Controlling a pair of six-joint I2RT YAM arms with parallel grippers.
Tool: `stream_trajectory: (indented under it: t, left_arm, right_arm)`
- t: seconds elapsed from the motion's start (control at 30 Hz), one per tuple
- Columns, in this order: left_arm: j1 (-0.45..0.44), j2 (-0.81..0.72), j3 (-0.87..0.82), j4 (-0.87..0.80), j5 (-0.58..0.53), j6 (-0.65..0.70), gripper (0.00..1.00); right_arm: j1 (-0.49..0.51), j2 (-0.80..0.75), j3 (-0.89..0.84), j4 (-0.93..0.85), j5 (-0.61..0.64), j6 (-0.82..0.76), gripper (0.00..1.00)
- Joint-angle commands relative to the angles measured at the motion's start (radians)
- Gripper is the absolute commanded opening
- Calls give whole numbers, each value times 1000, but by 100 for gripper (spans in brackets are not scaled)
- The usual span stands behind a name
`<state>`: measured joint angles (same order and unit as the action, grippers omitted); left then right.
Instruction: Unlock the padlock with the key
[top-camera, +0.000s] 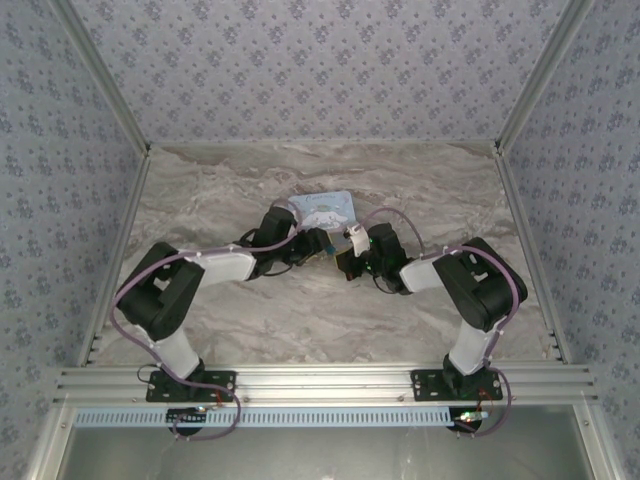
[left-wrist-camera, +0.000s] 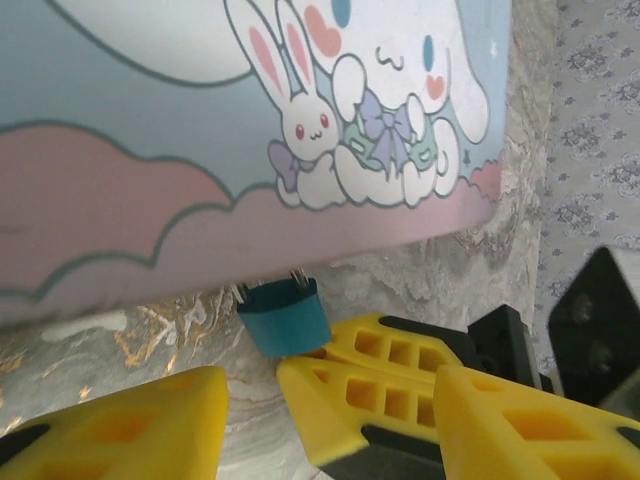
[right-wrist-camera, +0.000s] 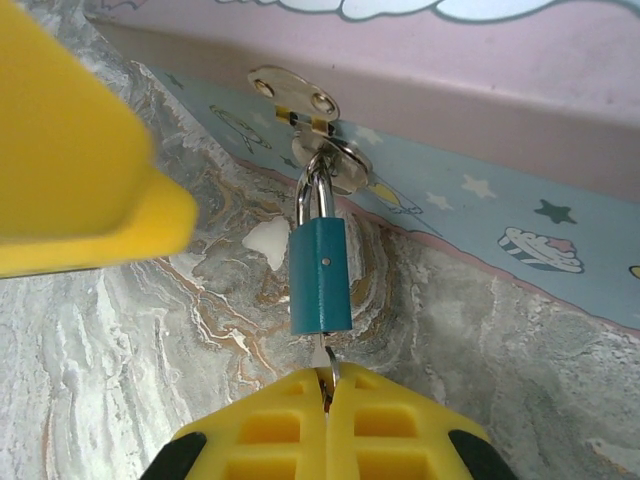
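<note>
The teal padlock (right-wrist-camera: 320, 275) hangs by its metal shackle from the hasp (right-wrist-camera: 300, 100) on the front of the light blue cartoon tin (right-wrist-camera: 520, 215). The thin metal key (right-wrist-camera: 324, 358) sticks out of the padlock's bottom end, and my right gripper (right-wrist-camera: 327, 388) is shut on it. In the left wrist view the padlock (left-wrist-camera: 287, 318) sits just under the tin's edge, with the right gripper's closed yellow fingers (left-wrist-camera: 360, 385) touching it from below. My left gripper (left-wrist-camera: 330, 400) is open, with its fingers spread wide on either side of the right gripper's fingers. From above, both grippers (top-camera: 322, 243) (top-camera: 352, 262) meet in front of the tin (top-camera: 325, 210).
The tin lies on a marble-patterned table (top-camera: 300, 310) enclosed by patterned walls. One finger of the left gripper (right-wrist-camera: 70, 160) hangs close to the upper left of the padlock. A white patch (right-wrist-camera: 267, 240) marks the tabletop beside the lock.
</note>
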<state>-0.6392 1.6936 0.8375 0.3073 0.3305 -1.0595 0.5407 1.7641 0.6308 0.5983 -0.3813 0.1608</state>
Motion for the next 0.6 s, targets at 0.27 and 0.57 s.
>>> stream_trajectory:
  t: [0.27,0.57]
  left_arm:
    - [36,-172,-114,67,-56,17,60]
    - [48,-273,-179,167,-89,60,60]
  right_arm:
    - [1,-49,67,-232,-65,81,0]
    - [-1,-61,97,-241,-96,234,0]
